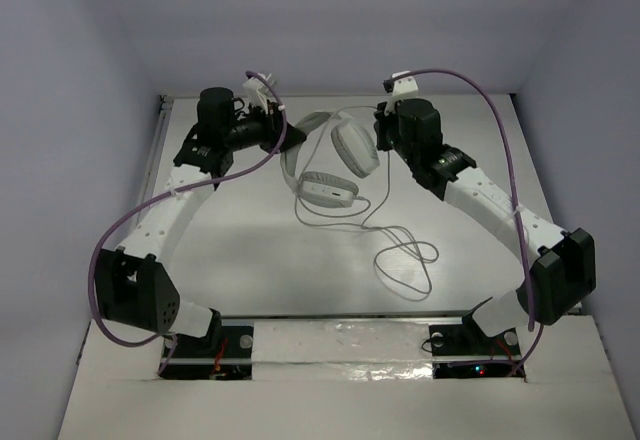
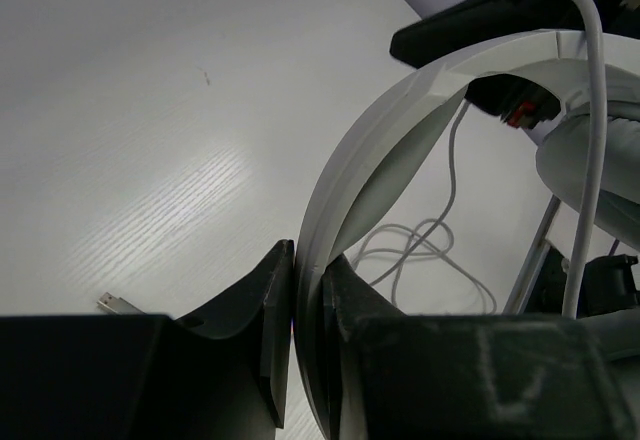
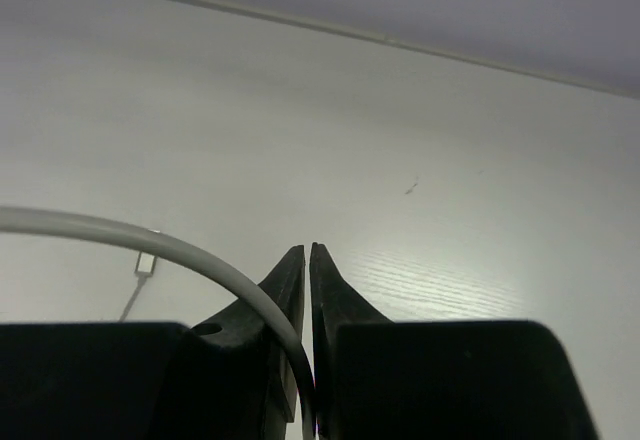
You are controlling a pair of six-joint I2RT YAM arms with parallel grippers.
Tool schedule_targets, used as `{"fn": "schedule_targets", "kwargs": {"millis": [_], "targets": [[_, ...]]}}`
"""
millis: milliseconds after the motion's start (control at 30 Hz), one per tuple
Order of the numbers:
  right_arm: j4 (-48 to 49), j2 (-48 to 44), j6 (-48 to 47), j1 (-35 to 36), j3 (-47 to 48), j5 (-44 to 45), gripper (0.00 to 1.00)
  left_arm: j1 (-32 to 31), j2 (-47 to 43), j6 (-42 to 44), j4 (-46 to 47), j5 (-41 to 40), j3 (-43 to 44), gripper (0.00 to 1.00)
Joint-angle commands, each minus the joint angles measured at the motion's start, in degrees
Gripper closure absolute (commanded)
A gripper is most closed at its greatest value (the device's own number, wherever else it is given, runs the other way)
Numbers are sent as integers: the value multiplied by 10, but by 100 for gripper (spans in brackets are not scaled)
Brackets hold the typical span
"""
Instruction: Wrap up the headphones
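Between the two pincers, above the far middle of the table (image 1: 250,250), hang the headphones (image 1: 352,148): headband arc on the left pincer (image 1: 285,135) side, one oval earcup (image 1: 352,148) face-up just beside the right pincer (image 1: 384,128), 2nd earcup a bit nearer the arm bases. Left pincer is clamped edge-on on the headband (image 2: 380,160). Both black fingers (image 2: 265,340) press vs. the pale band w/ no gap showing. From the grip the band rises & curves up and to the right in that wrist cam, w/ the padded earcup at the far right of the view. Right pincer has its fingers together, tips nearly touching, w/ the thin grey cable (image 3: 150,243) pinched btwn them low in the grip. From there the cable arcs up and off to the left of the pincer, out of the wrist view. Rest of the cable is slack: it drops from the headphones and lies in loose loops on the table, nearer the bases than either pincer and closer to the right one. The plug (image 2: 118,304) lies flat on the table to the left of the left pincer's fingers, apart from them. Can't tell from the overhead cam exactly where the plug lies, as the arm hides it.
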Motion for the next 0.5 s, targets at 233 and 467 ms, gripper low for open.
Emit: {"fn": "schedule_targets", "kwargs": {"millis": [233, 467], "targets": [[244, -51, 133, -3, -133, -186, 85, 20, -53, -99, 85, 49, 70, 100], [406, -21, 216, -3, -238, -323, 83, 37, -55, -218, 164, 27, 88, 100]]}}
